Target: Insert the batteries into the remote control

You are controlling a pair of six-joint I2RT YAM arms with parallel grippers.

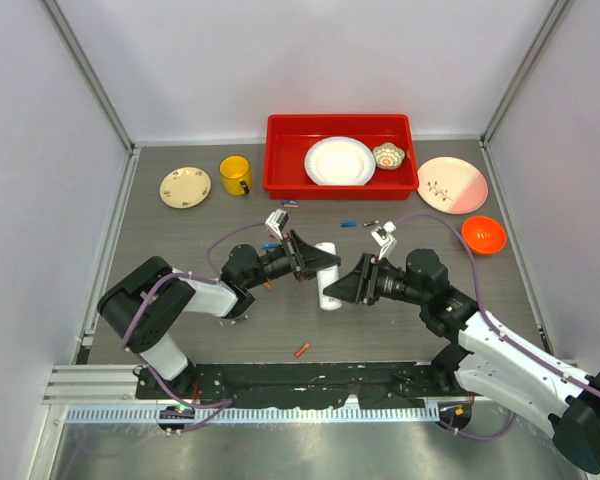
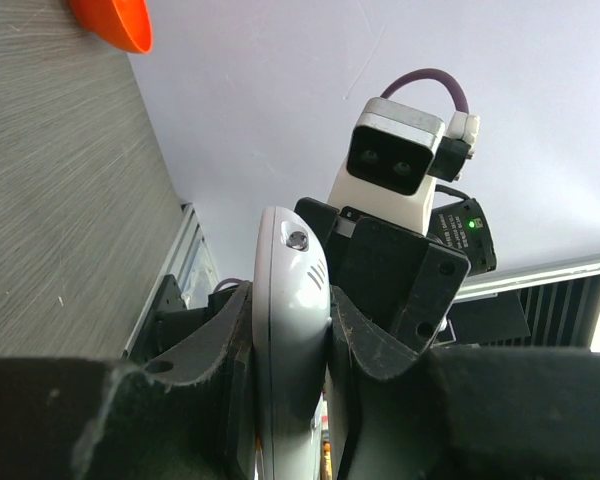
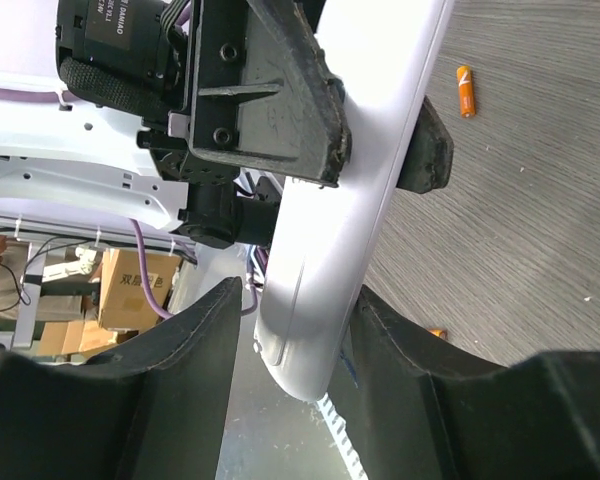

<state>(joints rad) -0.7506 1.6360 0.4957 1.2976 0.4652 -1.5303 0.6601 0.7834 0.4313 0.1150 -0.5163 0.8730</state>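
Note:
The white remote control (image 1: 328,276) is held off the table at mid-table between both grippers. My left gripper (image 1: 318,262) is shut on it; in the left wrist view the remote (image 2: 288,340) stands edge-on, clamped between the fingers of that gripper (image 2: 292,300). My right gripper (image 1: 343,285) is open around the remote's other end (image 3: 352,215): one finger touches it and a gap shows at the other finger (image 3: 205,340). Batteries lie loose on the table: an orange one (image 1: 301,350) near the front, blue ones (image 1: 350,224) behind, and an orange one (image 3: 464,90) in the right wrist view.
A red tray (image 1: 285,160) with a white plate (image 1: 339,161) and a small bowl (image 1: 388,155) stands at the back. A yellow mug (image 1: 236,175) and a cream saucer (image 1: 185,187) are at back left. A pink plate (image 1: 452,184) and an orange bowl (image 1: 483,234) are at right.

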